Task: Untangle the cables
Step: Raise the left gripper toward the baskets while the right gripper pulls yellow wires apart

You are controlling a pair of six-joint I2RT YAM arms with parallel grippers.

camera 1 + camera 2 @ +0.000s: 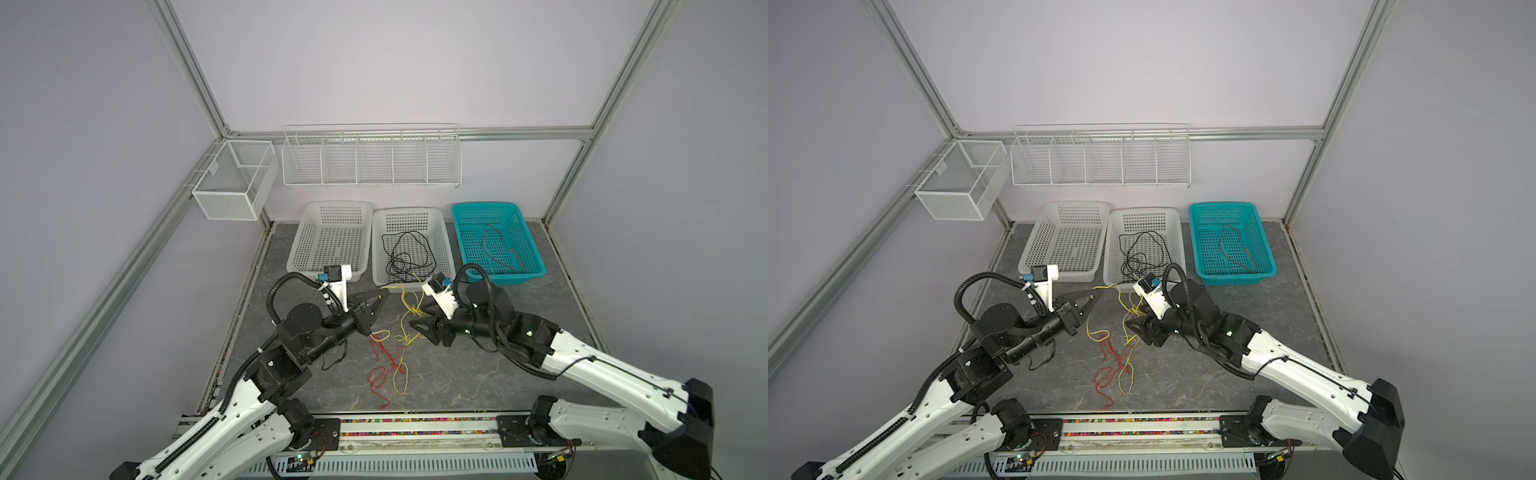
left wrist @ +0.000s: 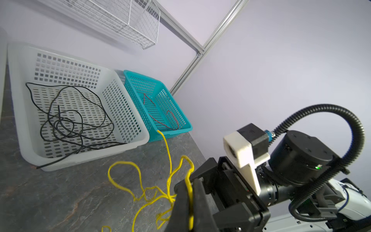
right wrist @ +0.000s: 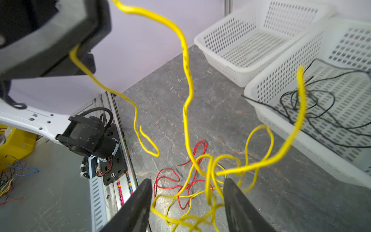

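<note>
Left jaws clamp the yellow cable (image 3: 185,60) above the middle of the counter (image 1: 498,374); right jaws stand apart around its loops. We fear pulling now drags the red cable (image 3: 167,169) along, tightening the 2-cable knot.

Tangled cables (image 1: 1120,363) (yellow, red)

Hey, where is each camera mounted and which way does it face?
Top views: high above the base, looking down on the table, left arm and right arm.
Left wrist: on the left arm, faces the teal basket; left gripper shut on the yellow cable, right arm beyond.
Right wrist: on the right arm, faces the left arm; open right gripper.
Wrist views share the yellow cable.
</note>
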